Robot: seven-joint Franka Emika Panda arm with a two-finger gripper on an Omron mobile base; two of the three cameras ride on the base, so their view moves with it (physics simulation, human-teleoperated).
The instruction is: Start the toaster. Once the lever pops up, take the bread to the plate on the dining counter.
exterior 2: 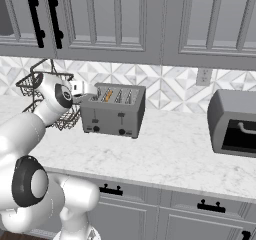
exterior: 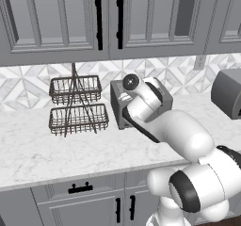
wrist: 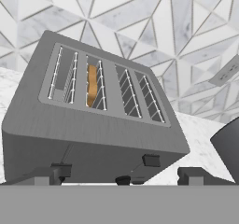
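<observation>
The gripper is held with jaws spread apart, empty, just before the toaster; the bread is seated in the second slot.

A two-tier wire basket stands at nine o'clock, a grey oven box at three.

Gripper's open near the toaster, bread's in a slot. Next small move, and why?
Probably hold the gripper still until the pressed left toaster lever pops up. The bread sits in the second slot from the left in the hand view. The jaws are open and hold nothing, and the fingertips hover just in front of the toaster's front face.
</observation>
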